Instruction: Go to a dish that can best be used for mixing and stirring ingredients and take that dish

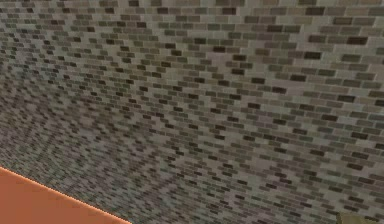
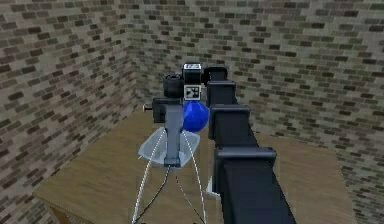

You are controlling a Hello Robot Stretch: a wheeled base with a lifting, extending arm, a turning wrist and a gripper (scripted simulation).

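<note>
At the arm's far end, a pale see-through bowl (image 2: 155, 150) shows against the wooden table (image 2: 90, 175), right at the gripper (image 2: 176, 140); I cannot tell whether it is held. A blue ball (image 2: 197, 118) shows just beside. Brick walls (image 1: 200, 90) surround.

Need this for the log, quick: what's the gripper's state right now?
Gripper: state cannot be told, nor whether it holds anything; a pale dish and a blue round thing show at it, with the table behind.
</note>
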